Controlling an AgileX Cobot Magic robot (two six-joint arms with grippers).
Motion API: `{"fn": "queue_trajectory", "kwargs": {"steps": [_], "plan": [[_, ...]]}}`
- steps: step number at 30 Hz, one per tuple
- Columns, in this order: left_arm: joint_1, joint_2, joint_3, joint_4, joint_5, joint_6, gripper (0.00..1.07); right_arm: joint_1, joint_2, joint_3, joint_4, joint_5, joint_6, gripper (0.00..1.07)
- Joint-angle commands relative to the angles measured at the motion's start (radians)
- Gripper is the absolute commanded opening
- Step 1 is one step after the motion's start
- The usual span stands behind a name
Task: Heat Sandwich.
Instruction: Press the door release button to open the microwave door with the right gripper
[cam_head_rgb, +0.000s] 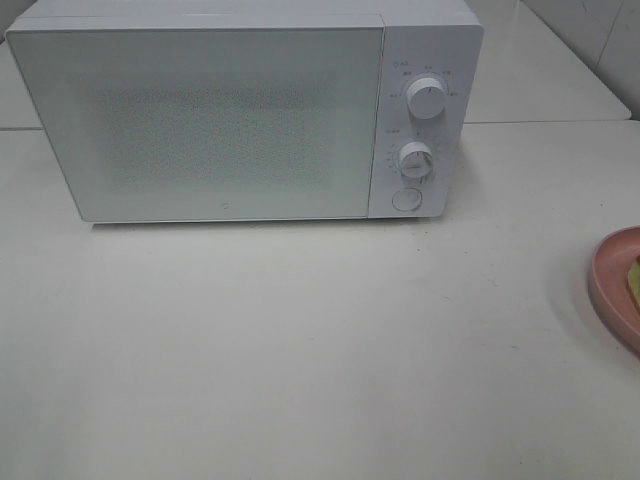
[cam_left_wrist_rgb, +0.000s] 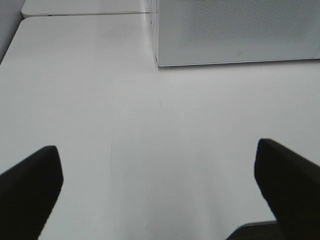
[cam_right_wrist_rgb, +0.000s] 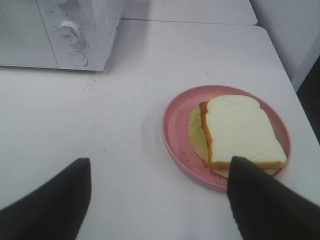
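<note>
Right end effector (cam_right_wrist_rgb: 157, 165): fingers wide apart, nothing between them, hanging above the table (cam_head_rgb: 300, 350). Sandwich (cam_right_wrist_rgb: 242, 131) sits on the pink plate (cam_right_wrist_rgb: 172, 130), just ahead of it and offset toward the finger on the side away from the microwave (cam_head_rgb: 200, 110). That finger's tip overlaps the sandwich's near corner in the wrist view; can't tell if it touches.

Sandwich long axis looks roughly fore-aft from the end effector, slightly skewed.

Left end effector (cam_left_wrist_rgb: 156, 147): also spread wide and empty, bare table below, microwave front ahead and to one side, sandwich nowhere in its view.

So the right arm is clearly nearer. Microwave door is closed, and my guess is the left arm takes that.
</note>
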Motion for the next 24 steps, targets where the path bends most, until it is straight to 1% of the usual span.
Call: {"fn": "queue_trajectory", "kwargs": {"steps": [1,17,22,24], "plan": [[0.001,-0.023,0.002,-0.004,0.001,-0.001,1.00,-0.007,-0.028,0.000,-0.005,-0.006,-0.008,0.74],[0.001,-0.023,0.002,-0.004,0.001,-0.001,1.00,-0.007,-0.024,0.000,-0.005,-0.009,-0.008,0.74],[0.001,-0.023,0.002,-0.004,0.001,-0.001,1.00,-0.007,0.018,-0.029,0.009,-0.029,-0.009,0.74],[0.001,-0.023,0.002,-0.004,0.001,-0.001,1.00,-0.007,0.060,-0.051,0.019,-0.060,-0.009,0.74]]}}
